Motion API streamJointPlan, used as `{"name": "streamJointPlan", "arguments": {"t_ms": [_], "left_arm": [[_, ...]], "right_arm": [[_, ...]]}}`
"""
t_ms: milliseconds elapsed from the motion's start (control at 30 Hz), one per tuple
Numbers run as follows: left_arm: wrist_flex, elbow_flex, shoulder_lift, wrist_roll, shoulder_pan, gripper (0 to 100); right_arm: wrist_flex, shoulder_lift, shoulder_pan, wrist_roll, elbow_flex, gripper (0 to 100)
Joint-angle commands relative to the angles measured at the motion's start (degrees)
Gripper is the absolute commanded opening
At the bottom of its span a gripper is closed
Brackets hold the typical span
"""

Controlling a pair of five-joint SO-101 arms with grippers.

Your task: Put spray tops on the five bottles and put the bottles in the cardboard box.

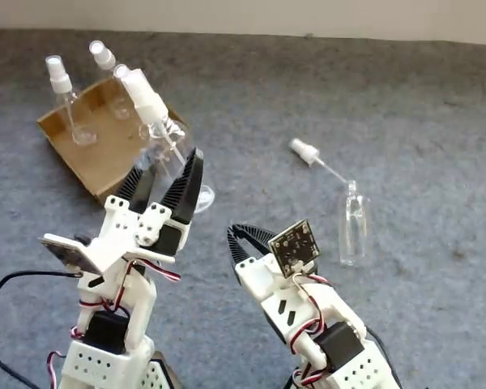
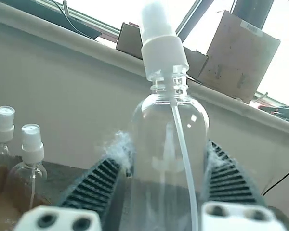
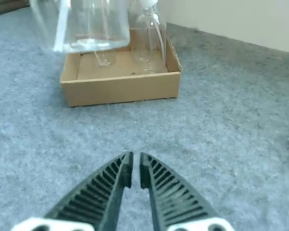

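Grey carpet (image 1: 437,121) runs to a pale wall (image 2: 62,86) under bright windows (image 2: 106,12).

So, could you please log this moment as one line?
left gripper: holds capped bottle | right gripper: shut, empty | uncapped bottle: on carpet

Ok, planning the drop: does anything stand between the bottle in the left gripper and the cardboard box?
Nothing visible does. The held bottle in the left gripper hangs at the edge of the cardboard box; capped bottles stand inside it.

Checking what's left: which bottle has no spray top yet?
The bottle lying on the carpet, a loose spray top beside it. The others, in the cardboard box or the left pincer, wear tops.
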Motion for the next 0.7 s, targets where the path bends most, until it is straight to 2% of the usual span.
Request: {"name": "streamJointPlan", "arguments": {"t_ms": [0, 167, 367, 500, 667], "left_arm": [[-1.05, 1.27, -0.84, 7.82, 0.75, 8], [-0.97, 1.27, -0.75, 13.54, 0.75, 8], [2.20, 1.27, -0.57, 13.89, 0.84, 8], [6.95, 1.27, -0.57, 13.89, 4.53, 8], [7.30, 1.27, -0.57, 13.63, 9.36, 8]], "right_arm": [[-1.54, -0.66, -0.57, 0.26, 2.68, 1.5], [-1.54, -0.66, -5.05, 0.26, 2.68, 1.5], [-1.54, -0.66, -8.75, 0.62, 2.68, 1.5], [-1.27, -0.66, -8.84, 0.62, 2.77, 1.5], [-1.19, -0.66, -8.92, 0.35, 2.77, 1.3]]}}
